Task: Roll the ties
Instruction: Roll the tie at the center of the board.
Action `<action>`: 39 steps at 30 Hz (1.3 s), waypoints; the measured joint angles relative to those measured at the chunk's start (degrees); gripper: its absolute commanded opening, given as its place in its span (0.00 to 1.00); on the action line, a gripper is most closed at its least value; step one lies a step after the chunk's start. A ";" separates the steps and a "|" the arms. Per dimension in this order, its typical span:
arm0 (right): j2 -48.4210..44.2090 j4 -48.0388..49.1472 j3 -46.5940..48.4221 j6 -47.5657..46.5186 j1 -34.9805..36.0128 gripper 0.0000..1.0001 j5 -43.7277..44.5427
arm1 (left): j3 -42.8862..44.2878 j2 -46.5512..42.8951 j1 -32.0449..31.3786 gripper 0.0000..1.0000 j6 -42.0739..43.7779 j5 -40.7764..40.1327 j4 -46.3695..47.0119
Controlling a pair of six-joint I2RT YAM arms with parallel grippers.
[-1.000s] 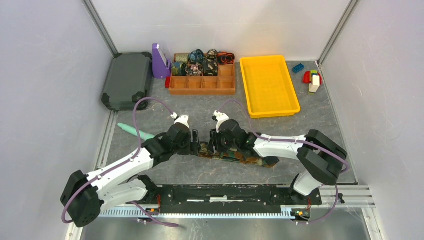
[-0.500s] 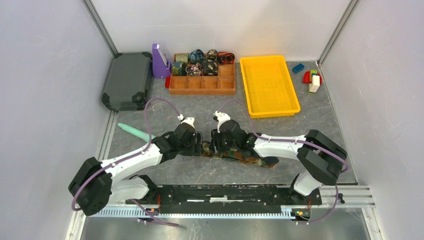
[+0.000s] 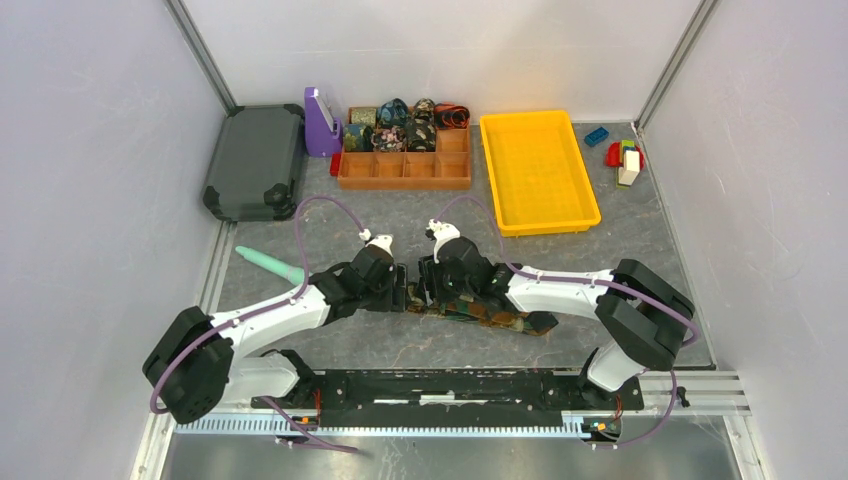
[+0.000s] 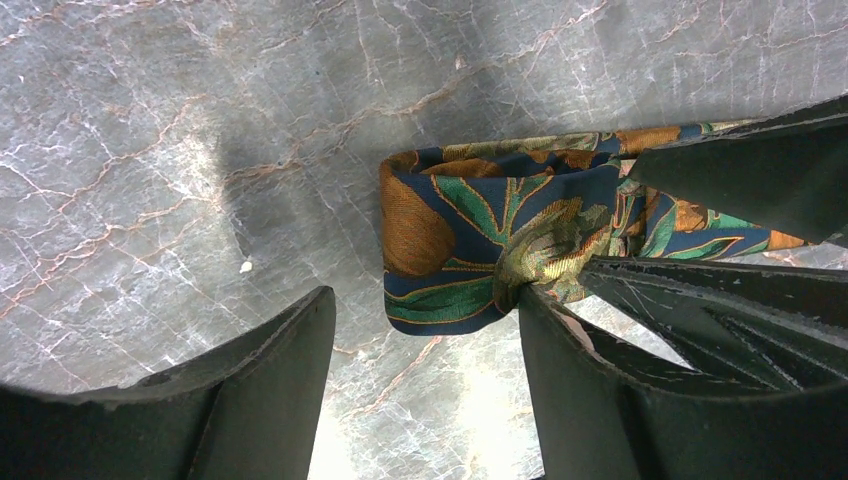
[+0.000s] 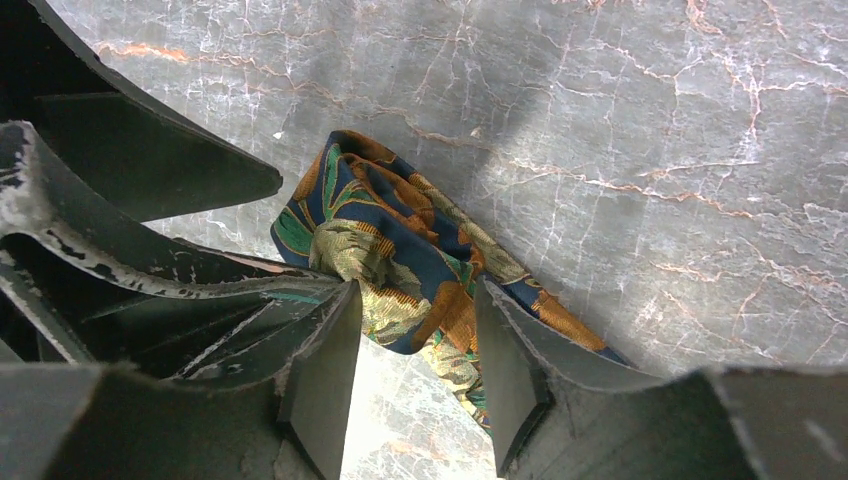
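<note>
While the arms (image 3: 560,290) meeting at the overhead frame's lower centre hide the folded end of the tie (image 3: 525,322) lying on the tabletop (image 3: 400,215), the left pincer (image 4: 425,300) stands open around it; whether the right pincer (image 5: 415,290) grips it cannot be told.

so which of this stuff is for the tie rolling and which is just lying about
For the job: blue-and-orange patterned fabric tie; rolled ties in brown compartment organiser.
Lying about: yellow plastic tray; dark grey case; teal stick; coloured toy blocks.
</note>
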 measured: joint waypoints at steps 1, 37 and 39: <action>0.00 -0.02 0.00 0.00 0.00 0.46 0.00 | 0.00 0.04 0.00 0.73 0.00 0.02 0.07; 0.76 1.40 -1.36 -0.61 0.00 0.55 2.89 | 0.09 0.17 0.00 0.74 -0.02 0.02 1.27; 0.35 1.42 -1.40 -0.61 0.00 0.55 2.78 | 0.09 0.50 0.00 0.74 -0.02 0.11 1.84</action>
